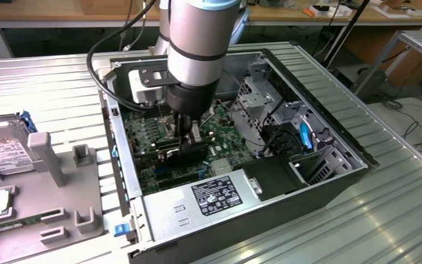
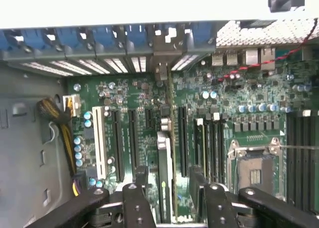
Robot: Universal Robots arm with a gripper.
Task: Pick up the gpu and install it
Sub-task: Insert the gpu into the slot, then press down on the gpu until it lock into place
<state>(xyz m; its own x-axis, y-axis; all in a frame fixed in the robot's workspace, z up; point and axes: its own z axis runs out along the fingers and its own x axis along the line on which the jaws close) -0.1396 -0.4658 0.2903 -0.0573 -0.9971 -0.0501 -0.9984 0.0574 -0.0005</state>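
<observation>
A single robot arm [image 1: 196, 41] comes down from the top of the exterior view, its thick silver-grey body nearly upright and leaning slightly toward the exterior view's left. A dark band rings the arm above a black wrist section [image 1: 190, 99]. Black cables loop from the arm's upper part down along the side on the exterior view's left. Below the wrist, the gripper [image 1: 189, 137] points straight down. In the wrist view, the gripper [image 2: 168, 188] shows two black fingers [image 2: 141, 185] standing apart with a clear gap between them, each on black jointed links with round bolts. The jaws are spread wide, holding nothing.
</observation>
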